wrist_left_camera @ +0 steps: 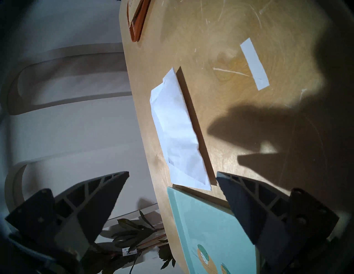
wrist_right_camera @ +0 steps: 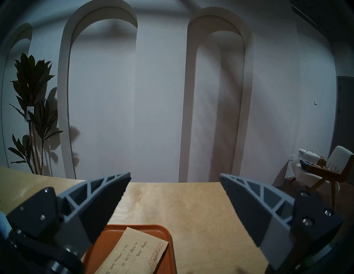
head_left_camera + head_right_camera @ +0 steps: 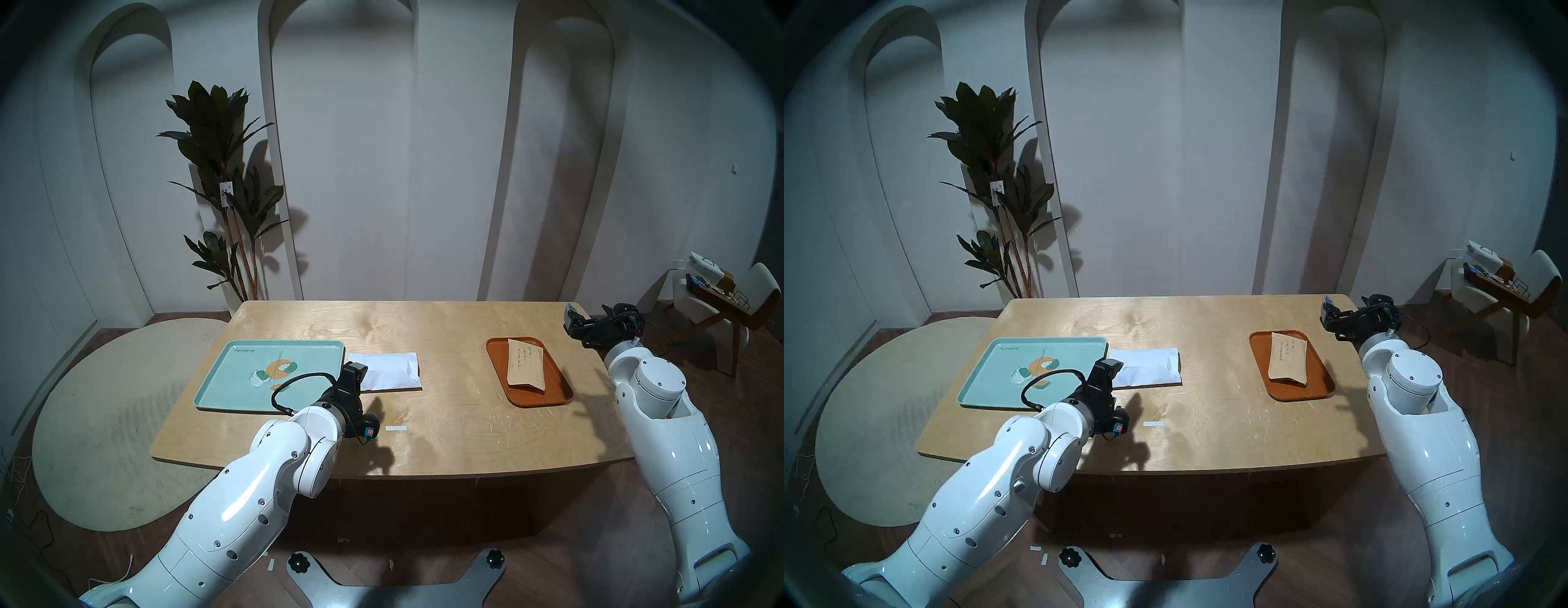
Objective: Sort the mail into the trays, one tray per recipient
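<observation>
- Mail first, from the head stereo left view: the larger plain white paper envelope (image 3: 388,371) lies flat on the light wooden table (image 3: 424,441), its left edge touching or just beside the right rim of the large mint-green tray with an orange-and-white leaf print (image 3: 237,373); which of the two I cannot tell.
- The narrow tan kraft envelope with handwritten lines (image 3: 525,363) lies inside the smaller glossy orange-brown tray (image 3: 560,392), well apart to the right.
- The left gripper (image 3: 355,370) hangs over the near left corner of the white envelope; the right gripper (image 3: 570,316) sits at the table's far right corner. A small white tape strip (image 3: 396,428) lies on bare wood near the front, with open tabletop between the two trays.
- Head stereo right view: same layout; the white envelope (image 3: 1149,367) is at the green tray's (image 3: 996,373) right edge, and bare wood runs across to the orange-brown tray (image 3: 1323,388).
- Left wrist view: the left gripper (image 1: 172,177) has its fingers spread wide with nothing between them; the white envelope (image 1: 176,130) and the green tray's corner (image 1: 191,220) lie beyond them.
- Right wrist view: the right gripper (image 2: 175,178) is likewise spread and empty, above the orange-brown tray's far rim (image 2: 134,227) and the tan envelope (image 2: 134,252), with clear wood to the table's far edge.
</observation>
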`<action>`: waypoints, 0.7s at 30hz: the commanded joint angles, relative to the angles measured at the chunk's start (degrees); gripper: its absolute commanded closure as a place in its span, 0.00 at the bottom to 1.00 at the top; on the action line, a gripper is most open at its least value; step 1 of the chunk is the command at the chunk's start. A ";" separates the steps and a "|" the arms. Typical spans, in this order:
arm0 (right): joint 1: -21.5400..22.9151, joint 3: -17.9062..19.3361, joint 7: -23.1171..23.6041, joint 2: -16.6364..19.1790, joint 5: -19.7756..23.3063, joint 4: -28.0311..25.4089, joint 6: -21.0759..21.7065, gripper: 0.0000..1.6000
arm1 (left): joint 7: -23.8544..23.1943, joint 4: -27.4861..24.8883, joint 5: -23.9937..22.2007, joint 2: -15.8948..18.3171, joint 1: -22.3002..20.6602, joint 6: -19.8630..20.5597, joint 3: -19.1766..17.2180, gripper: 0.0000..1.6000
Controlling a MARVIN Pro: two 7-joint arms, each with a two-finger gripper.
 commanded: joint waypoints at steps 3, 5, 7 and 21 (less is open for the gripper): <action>0.68 0.48 -0.01 0.01 0.03 -1.04 -0.80 0.00 | 1.65 1.40 0.93 -1.49 -1.99 0.99 -0.30 0.00; 0.68 0.48 -0.01 0.00 0.03 -1.04 -0.80 0.00 | 1.97 2.00 1.00 -1.79 -2.11 1.14 -0.22 0.00; 0.68 0.49 0.00 0.00 0.02 -1.04 -0.80 0.00 | 2.41 2.58 0.97 -2.13 -2.21 1.23 -0.18 0.00; 0.69 0.52 0.02 -0.04 -0.02 -1.04 -0.79 0.00 | 4.84 8.18 1.07 -5.42 -3.46 2.61 0.43 0.00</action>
